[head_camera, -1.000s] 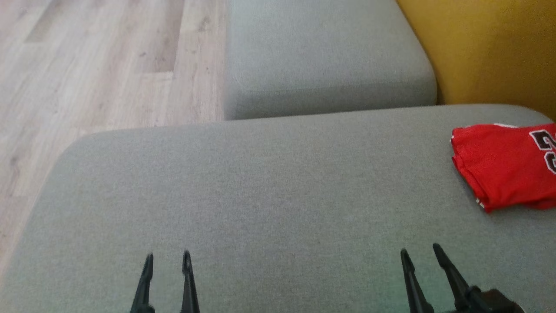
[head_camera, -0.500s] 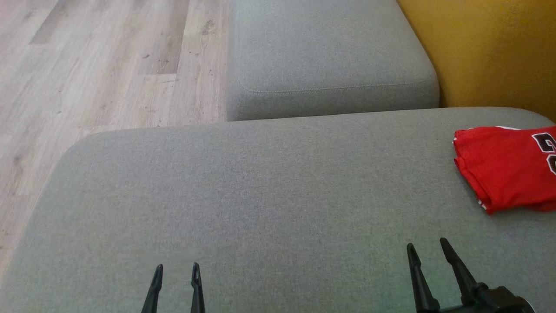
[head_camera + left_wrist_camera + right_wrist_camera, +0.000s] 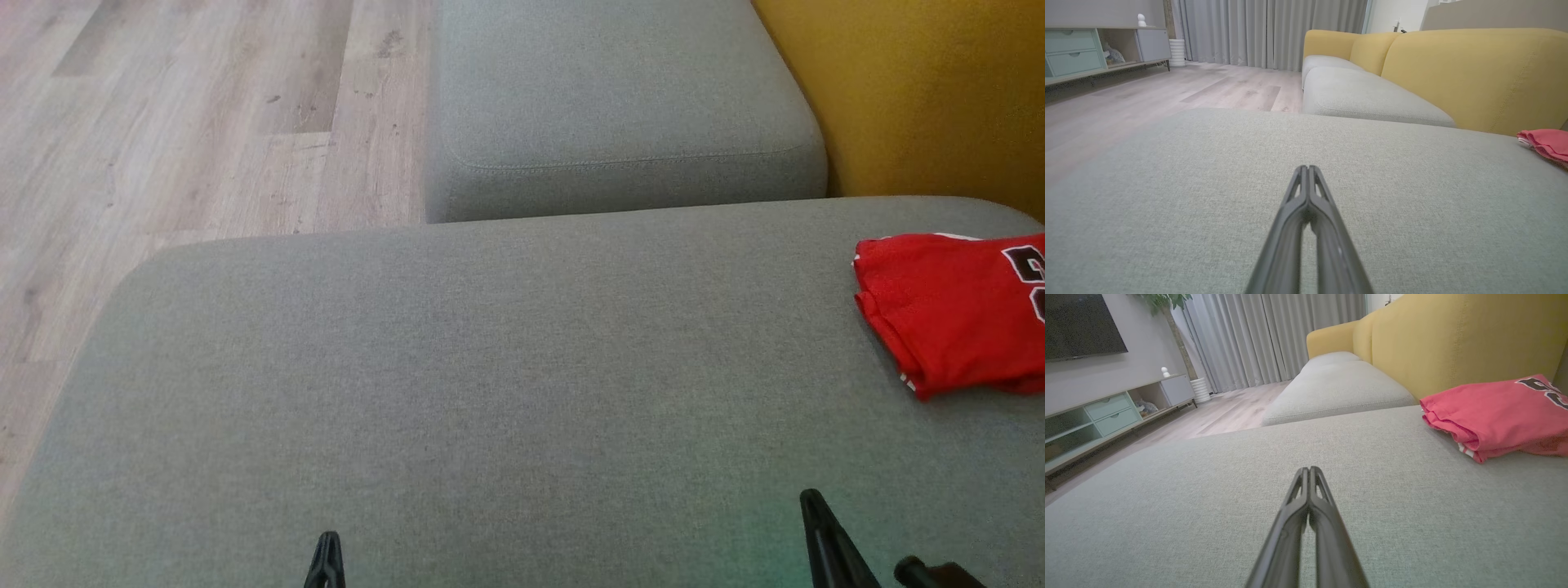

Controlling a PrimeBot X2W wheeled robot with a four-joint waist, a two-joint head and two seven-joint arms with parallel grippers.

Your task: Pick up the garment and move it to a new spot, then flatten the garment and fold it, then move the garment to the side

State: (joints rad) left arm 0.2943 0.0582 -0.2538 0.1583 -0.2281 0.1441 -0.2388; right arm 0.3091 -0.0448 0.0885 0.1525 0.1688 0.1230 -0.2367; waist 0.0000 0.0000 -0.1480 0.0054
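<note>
Risk, as I judge it: both the left gripper [image 3: 1307,168] and right gripper [image 3: 1309,469] are pinched shut on nothing above the bare cushion [image 3: 490,367], so any swing toward the folded red garment [image 3: 939,314] lying at its right could drag and undo the folds.

– Where is the garment [image 3: 947,310] lying?
– It is lying on the near cushion [image 3: 490,367], at its right edge, near the backrest [image 3: 922,90].
– And behind?
– A second cushion [image 3: 612,98] is sitting behind, with the floor [image 3: 188,122] lying to the left.
</note>
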